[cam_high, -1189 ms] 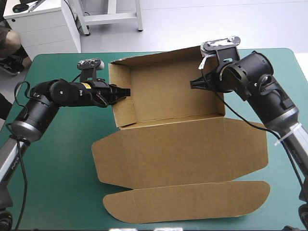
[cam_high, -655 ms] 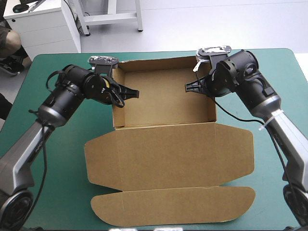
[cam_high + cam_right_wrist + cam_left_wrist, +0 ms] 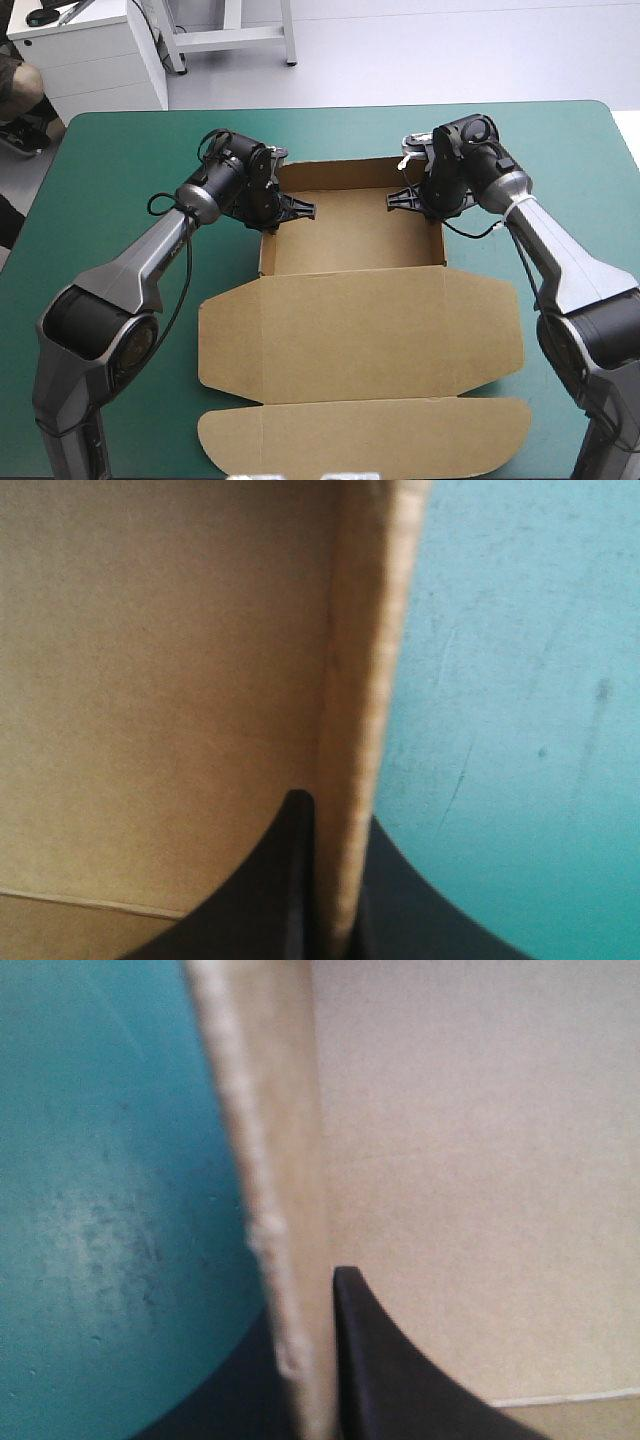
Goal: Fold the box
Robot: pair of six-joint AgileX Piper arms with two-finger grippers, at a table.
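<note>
Box (image 3: pixel 350 232) stands as an open tray between the two grippers, with its lid panel (image 3: pixel 360 335) flat on the teal-green cover (image 3: pixel 120 160), on the robot's side of both.

Left gripper (image 3: pixel 300 210) is all but closed on the left wall (image 3: pixel 265 1160). The board edge runs straight ahead between its black fingers (image 3: pixel 390 1370), with the tray floor beside the inner one.

Right gripper (image 3: pixel 397 197) mirrors this on the right wall (image 3: pixel 365 680) (same pinch, sheet between).

Tray's long axis runs gripper to gripper. Judgement: neither arm is nearer, so the next fold needs both walls held evenly.
</note>
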